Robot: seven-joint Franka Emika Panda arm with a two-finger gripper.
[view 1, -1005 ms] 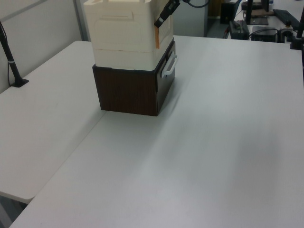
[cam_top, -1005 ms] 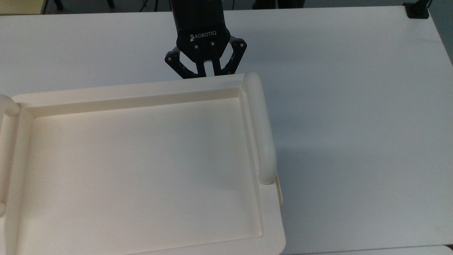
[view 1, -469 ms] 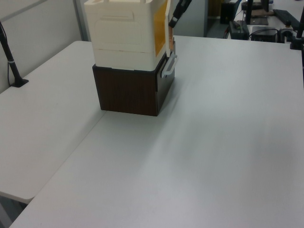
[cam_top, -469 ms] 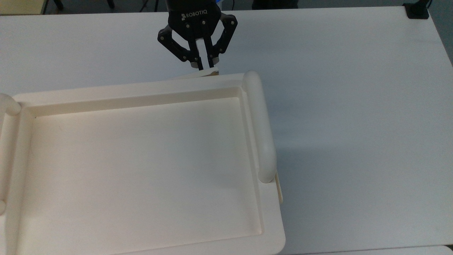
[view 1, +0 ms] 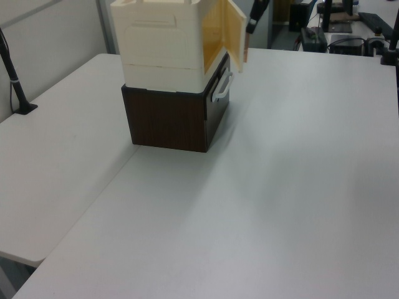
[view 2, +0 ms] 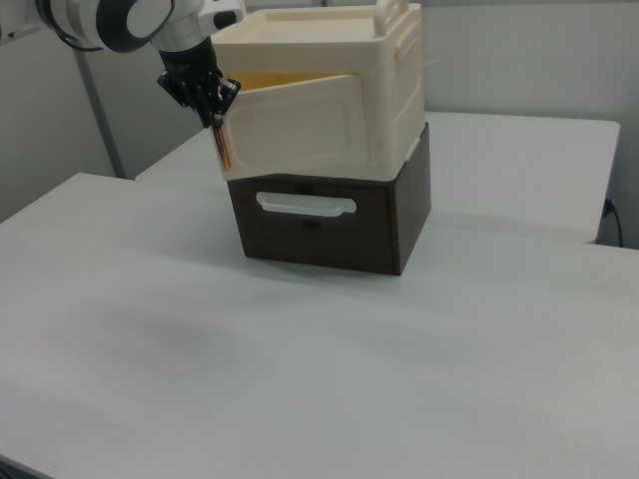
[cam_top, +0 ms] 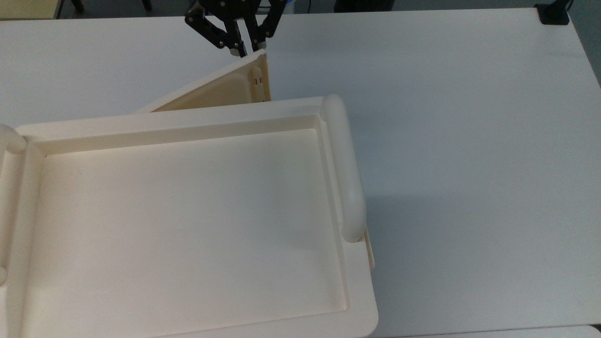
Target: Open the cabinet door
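White tables [view 1: 299, 187] in an office-type room, flat even lighting.
Left view: two white tabletops butted along a seam, a black clamp post [view 1: 15, 84] at the left view's left edge, a pale partition wall [view 1: 50, 37] behind it, desks with dark equipment [view 1: 349, 28] at the back. Right view: a plain light wall [view 2: 529, 55] ran behind the tables, with a grey upright post [view 2: 100, 110] at the right view's left.
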